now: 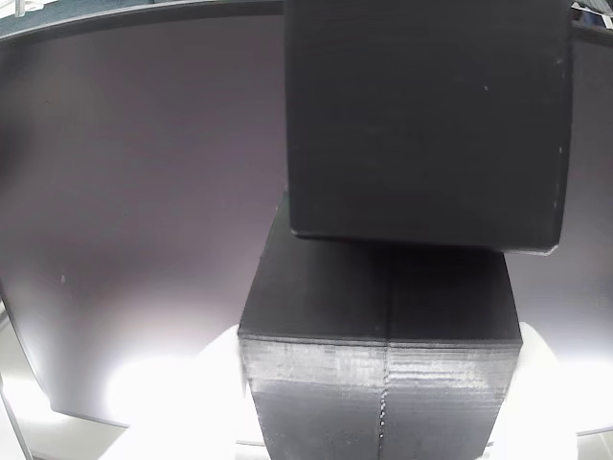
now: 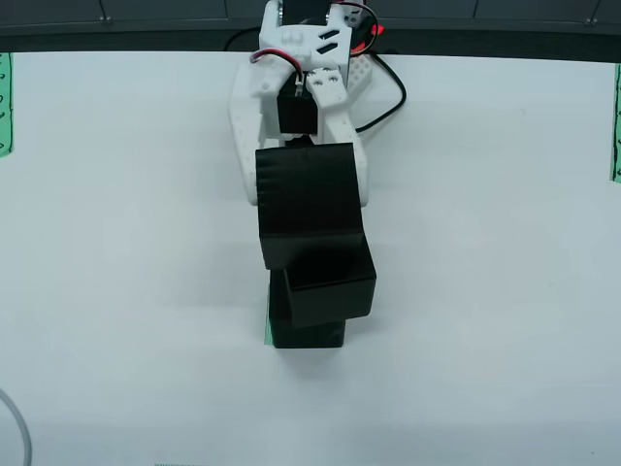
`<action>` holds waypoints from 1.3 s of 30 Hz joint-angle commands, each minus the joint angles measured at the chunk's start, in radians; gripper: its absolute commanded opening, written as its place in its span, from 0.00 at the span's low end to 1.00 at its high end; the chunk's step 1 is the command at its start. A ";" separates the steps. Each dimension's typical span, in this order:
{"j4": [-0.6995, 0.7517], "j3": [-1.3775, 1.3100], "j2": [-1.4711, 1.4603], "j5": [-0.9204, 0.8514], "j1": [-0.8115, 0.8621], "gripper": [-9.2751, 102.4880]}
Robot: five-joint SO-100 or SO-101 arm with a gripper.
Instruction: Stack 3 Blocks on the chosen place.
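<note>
Blocks: matte black cubes with faintly ridged faces. From above, a bottom block [image 2: 309, 332] sits on the white table over the green patch [image 2: 268, 325], of which a thin sliver shows at the block's left edge. A second block [image 2: 330, 277] rests on top of it, twisted and shifted right, overhanging. A third, higher block [image 2: 308, 199] overlaps the second's upper-left part. In the view riding on the gripper, an upper block [image 1: 426, 120] hangs over a lower block [image 1: 383, 383]; contact cannot be told.
</note>
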 commanded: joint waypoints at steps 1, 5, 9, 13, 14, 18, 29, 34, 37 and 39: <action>-0.026 -0.015 0.000 -0.020 0.012 0.36; -0.026 -0.012 0.000 -0.021 0.014 0.38; -0.028 -0.008 0.006 -0.026 0.015 0.38; -0.034 -0.006 0.034 -0.028 0.015 0.38; -0.034 -0.002 0.043 -0.035 0.017 0.38; -0.035 0.014 0.087 -0.051 0.020 0.38; -0.120 0.095 0.227 -0.097 0.020 0.41; -0.184 0.120 0.296 -0.107 0.023 0.41; -0.212 0.133 0.362 -0.107 0.017 0.34; -0.218 0.152 0.408 -0.092 0.011 0.26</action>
